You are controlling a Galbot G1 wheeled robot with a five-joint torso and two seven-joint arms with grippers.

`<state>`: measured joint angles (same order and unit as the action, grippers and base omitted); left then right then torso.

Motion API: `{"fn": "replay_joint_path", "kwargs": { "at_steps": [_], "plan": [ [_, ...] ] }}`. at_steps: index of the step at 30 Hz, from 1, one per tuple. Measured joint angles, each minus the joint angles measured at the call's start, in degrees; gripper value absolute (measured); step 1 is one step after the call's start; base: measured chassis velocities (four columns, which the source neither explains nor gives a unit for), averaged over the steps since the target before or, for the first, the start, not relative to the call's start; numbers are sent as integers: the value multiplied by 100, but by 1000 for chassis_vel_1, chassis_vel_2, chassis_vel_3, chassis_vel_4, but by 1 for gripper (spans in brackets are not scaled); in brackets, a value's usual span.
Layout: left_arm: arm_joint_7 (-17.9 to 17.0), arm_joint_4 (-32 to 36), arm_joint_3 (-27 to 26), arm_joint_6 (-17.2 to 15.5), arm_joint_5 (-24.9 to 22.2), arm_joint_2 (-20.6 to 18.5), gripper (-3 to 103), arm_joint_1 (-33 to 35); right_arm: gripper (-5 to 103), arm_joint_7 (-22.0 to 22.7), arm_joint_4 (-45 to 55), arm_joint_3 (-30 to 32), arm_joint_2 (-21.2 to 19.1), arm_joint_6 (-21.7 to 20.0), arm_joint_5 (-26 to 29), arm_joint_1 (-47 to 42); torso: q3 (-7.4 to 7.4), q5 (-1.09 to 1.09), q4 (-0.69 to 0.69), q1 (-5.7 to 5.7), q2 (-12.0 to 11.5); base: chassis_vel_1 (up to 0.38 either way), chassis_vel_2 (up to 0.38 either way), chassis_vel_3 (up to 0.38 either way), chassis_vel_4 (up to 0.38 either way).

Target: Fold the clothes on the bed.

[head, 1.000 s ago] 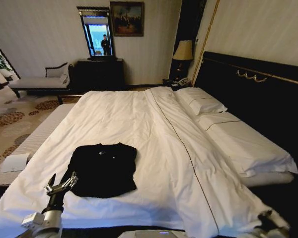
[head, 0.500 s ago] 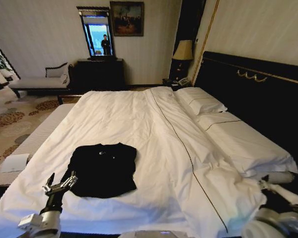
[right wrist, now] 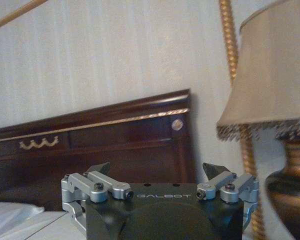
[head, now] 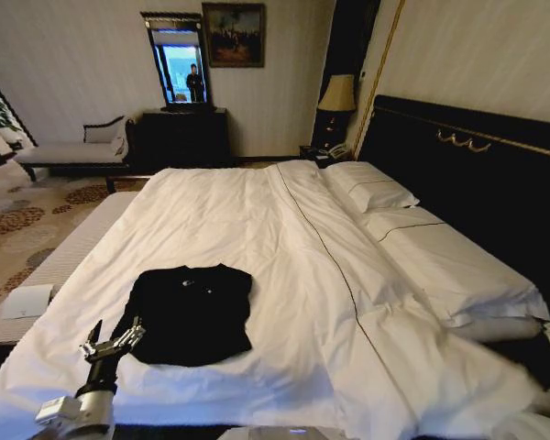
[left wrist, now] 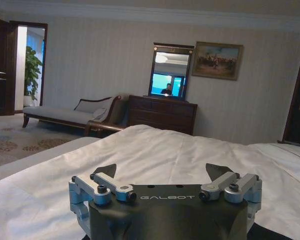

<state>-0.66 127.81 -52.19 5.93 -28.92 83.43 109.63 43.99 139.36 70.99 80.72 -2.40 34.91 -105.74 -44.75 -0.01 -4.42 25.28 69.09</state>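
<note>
1. The black T-shirt (head: 189, 313) lies flat on the white bed (head: 284, 247), near its foot.
2. The left gripper (head: 112, 340), fingers apart, hovers beside the shirt's near left edge.
3. The right gripper (right wrist: 160, 172), fingers apart, faces the headboard (right wrist: 90, 140).

We see the black short-sleeved T-shirt (head: 191, 313) flat on the large white-sheeted double bed (head: 284, 275), near its front-left corner. Left gripper (head: 113, 341) just beside the shirt's front-left edge. White pillows (head: 371, 194) behind right, against the tall dark wooden headboard (head: 467, 174).
</note>
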Motion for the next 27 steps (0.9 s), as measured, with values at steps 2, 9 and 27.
{"fn": "replay_joint_path", "kwargs": {
  "at_steps": [2, 9, 27],
  "plan": [
    [0, 4, -5, 0, 0, -4, 100, 2, 100, 66, 69, 138, -19, -117, 127, 2, 0, 0, 0, 0, 0, 0, 0, 0, 0],
    [-4, 24, 13, -4, 2, 3, 100, 0, 100, -129, -299, -411, -12, 83, 3, 74, 0, 2, -1, 0, 0, 0, 0, 0, 0],
    [468, 656, 319, 7, -184, -69, 100, 269, 100, -4554, -1098, -2904, -467, 570, 134, 714, -1, 1, 0, 0, 0, 0, 0, 0, 0]
  ]
}}
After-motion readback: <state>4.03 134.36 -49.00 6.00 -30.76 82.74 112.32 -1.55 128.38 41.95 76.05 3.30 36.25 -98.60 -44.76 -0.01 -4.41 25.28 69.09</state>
